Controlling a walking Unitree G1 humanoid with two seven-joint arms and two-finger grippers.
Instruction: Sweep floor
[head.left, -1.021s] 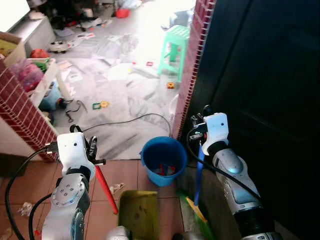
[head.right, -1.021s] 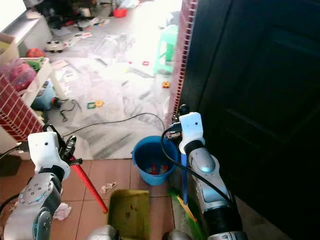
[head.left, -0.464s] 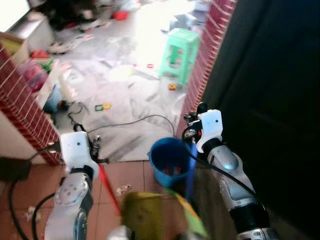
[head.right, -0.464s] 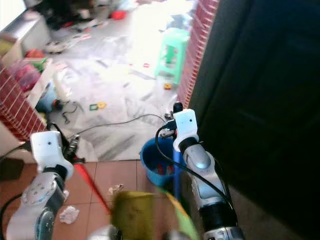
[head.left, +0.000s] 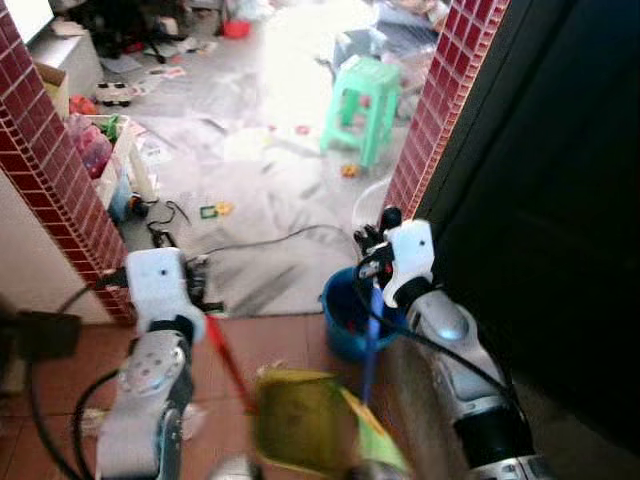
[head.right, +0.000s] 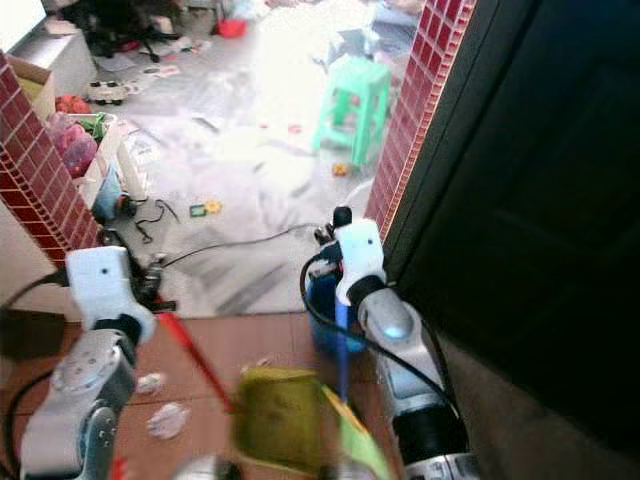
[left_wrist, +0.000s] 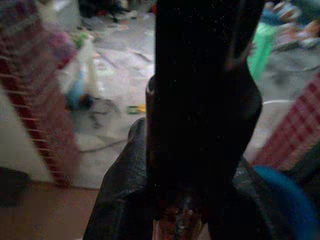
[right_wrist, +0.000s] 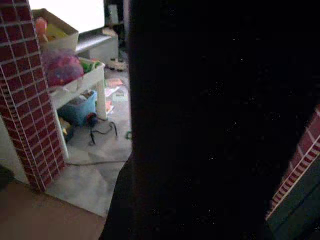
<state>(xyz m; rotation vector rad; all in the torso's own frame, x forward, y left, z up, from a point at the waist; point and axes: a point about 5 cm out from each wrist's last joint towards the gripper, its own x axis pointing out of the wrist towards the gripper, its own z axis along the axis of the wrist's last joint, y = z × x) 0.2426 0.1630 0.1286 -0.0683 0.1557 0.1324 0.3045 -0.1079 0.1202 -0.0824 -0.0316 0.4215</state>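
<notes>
Yellow-green plastic dustpan (head.left: 300, 432): low below both grippers, ready for litter.
Left gripper (head.left: 196, 296): fingers clenched on red dustpan handle (head.left: 228, 362).
Right gripper (head.left: 372, 268): fingers grasping blue broom handle (head.left: 370, 340), upright for sweeping.
Blue plastic bucket (head.left: 342, 318): just beyond the fingers.
Crumpled paper scraps (head.right: 166, 418): on terracotta tiled floor (head.right: 200, 345), unswept.

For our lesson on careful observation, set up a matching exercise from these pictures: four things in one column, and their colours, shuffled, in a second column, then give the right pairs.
Things:
1. bucket
2. stool
3. dustpan
4. handle at the left gripper

Colours:
A. red
B. yellow-green
C. blue
D. pale green

Pairs: 1-C, 2-D, 3-B, 4-A. The bucket stands on the floor by the brick pillar; the stool stands further off in the bright room. The handle slopes down from the left gripper to the dustpan.
</notes>
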